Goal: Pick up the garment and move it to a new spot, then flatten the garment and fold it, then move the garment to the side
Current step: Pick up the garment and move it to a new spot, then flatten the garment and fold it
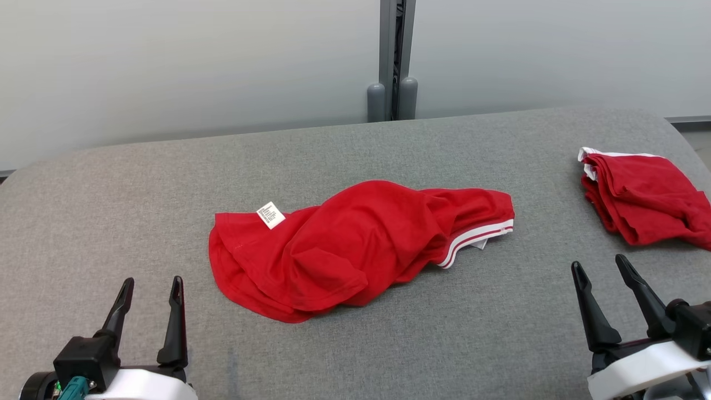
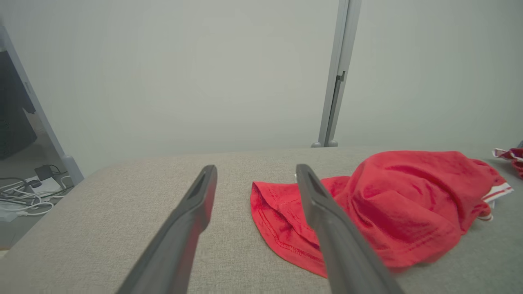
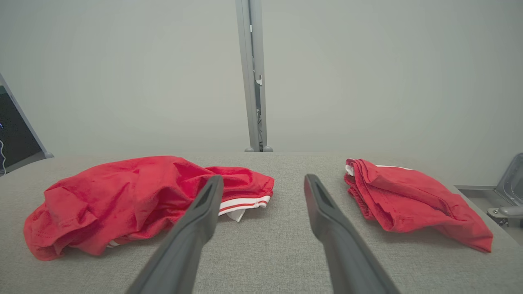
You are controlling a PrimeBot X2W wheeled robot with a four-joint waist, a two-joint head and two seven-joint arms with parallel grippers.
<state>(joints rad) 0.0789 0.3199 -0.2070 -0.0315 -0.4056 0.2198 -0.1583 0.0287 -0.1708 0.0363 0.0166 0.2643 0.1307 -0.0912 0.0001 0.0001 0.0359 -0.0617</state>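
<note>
A crumpled red garment (image 1: 355,247) with a white label and white-striped trim lies in a heap at the middle of the grey padded table (image 1: 389,344). It also shows in the left wrist view as the garment (image 2: 400,204) and in the right wrist view as the garment (image 3: 122,200). My left gripper (image 1: 153,289) hovers open near the table's front left, short of the heap, its fingers (image 2: 192,220) empty. At the front right my right gripper (image 1: 602,269) stands open and empty, fingers (image 3: 327,220) apart, with the heap off to its left.
A second red garment (image 1: 644,197), folded, lies at the table's far right edge, also seen as the folded garment (image 3: 408,196). A grey post (image 1: 391,61) stands behind the table against a pale wall. Cables (image 2: 24,192) lie on the floor beyond the left end.
</note>
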